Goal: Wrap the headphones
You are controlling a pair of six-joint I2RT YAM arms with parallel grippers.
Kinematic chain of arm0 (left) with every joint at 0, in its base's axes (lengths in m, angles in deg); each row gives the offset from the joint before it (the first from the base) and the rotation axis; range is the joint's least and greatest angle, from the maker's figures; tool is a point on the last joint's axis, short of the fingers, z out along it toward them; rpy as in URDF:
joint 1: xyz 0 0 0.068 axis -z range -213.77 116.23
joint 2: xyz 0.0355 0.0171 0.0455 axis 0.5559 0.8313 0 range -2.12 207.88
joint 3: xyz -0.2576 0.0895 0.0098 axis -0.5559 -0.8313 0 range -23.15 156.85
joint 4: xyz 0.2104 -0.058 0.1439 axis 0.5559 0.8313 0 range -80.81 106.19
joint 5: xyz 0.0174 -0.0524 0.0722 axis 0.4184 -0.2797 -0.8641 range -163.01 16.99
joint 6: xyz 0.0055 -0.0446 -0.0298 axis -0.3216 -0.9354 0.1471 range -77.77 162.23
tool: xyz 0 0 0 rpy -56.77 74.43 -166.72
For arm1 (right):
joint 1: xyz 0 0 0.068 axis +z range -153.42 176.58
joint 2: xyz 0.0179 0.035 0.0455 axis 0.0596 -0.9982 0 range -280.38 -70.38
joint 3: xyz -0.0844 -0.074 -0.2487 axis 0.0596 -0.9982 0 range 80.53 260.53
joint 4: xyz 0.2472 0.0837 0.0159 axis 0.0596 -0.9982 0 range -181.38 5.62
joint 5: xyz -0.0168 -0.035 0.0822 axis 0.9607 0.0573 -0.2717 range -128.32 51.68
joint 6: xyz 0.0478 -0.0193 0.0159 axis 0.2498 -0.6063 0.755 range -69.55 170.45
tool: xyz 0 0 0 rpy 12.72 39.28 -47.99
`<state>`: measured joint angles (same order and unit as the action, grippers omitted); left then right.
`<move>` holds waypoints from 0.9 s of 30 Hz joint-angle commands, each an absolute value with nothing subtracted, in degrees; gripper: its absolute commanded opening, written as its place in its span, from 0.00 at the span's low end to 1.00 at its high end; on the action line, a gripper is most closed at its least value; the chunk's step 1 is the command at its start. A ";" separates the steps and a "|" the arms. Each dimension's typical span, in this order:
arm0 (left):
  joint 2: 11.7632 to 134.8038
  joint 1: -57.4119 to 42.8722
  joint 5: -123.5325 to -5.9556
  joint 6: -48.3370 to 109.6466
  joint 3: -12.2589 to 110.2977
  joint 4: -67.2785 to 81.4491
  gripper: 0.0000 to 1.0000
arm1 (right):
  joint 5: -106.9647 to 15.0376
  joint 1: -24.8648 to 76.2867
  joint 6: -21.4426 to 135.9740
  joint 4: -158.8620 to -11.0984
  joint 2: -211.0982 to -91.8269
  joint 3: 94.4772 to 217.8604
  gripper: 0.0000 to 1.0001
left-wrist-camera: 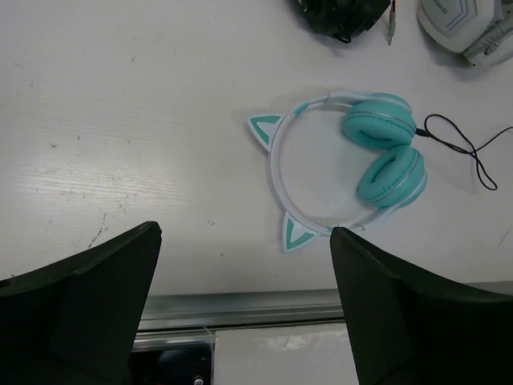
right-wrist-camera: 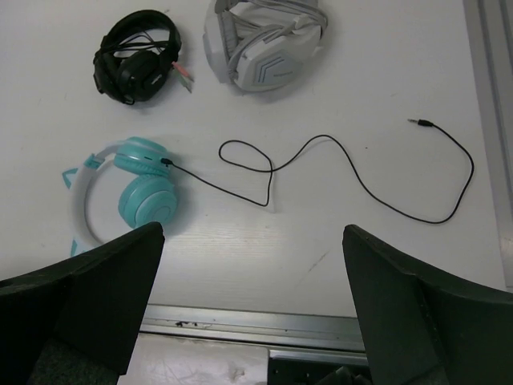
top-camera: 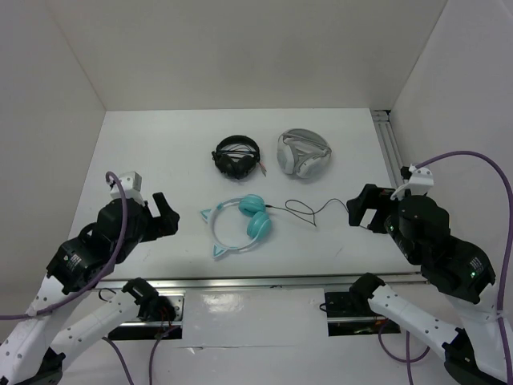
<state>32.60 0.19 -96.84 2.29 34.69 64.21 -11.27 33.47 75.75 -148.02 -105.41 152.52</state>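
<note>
The teal headphones [top-camera: 250, 222] lie flat on the white table, ear cups together, pale headband with two cat ears curving to the left. They also show in the left wrist view [left-wrist-camera: 377, 152] and the right wrist view [right-wrist-camera: 144, 188]. Their thin black cable [top-camera: 309, 210] runs loose to the right in loops [right-wrist-camera: 353, 172], ending in a plug [right-wrist-camera: 417, 122]. My left gripper [top-camera: 164, 216] is open and empty, left of the headphones. My right gripper [top-camera: 361, 210] is open and empty, over the cable.
Black headphones [top-camera: 237, 156] and white-grey headphones [top-camera: 303, 151] lie behind the teal ones. A metal rail [top-camera: 390, 152] runs along the table's right side and another along the front edge [top-camera: 264, 281]. White walls enclose the table.
</note>
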 commanded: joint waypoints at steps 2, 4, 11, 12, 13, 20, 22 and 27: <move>30.84 0.42 -99.28 -0.30 34.77 63.86 1.00 | -9.32 33.85 76.29 -148.72 -105.98 153.48 1.00; 30.23 0.42 -99.28 -0.30 34.77 63.86 1.00 | -9.32 33.85 76.29 -148.72 -105.19 153.48 1.00; 29.61 0.42 -99.81 -0.83 34.24 63.86 1.00 | -9.49 33.85 76.29 -147.58 -103.34 152.96 1.00; 29.61 0.42 -99.81 -0.83 34.24 63.86 1.00 | -9.49 33.85 76.29 -148.10 -103.34 152.96 1.00; 30.22 0.42 -99.81 -0.83 34.24 63.86 1.00 | -10.71 33.85 76.29 -148.11 -103.34 152.96 1.00; 36.36 0.42 -99.28 -2.49 36.70 66.31 1.00 | -18.80 33.85 75.06 -142.93 -99.47 152.43 1.00; 39.18 0.42 -96.04 -4.95 37.23 65.10 1.00 | -21.08 33.85 75.06 -141.70 -99.47 151.20 1.00; 42.43 0.42 -92.25 -8.21 27.42 54.31 1.00 | -27.15 33.85 74.53 -136.86 -98.95 147.87 1.00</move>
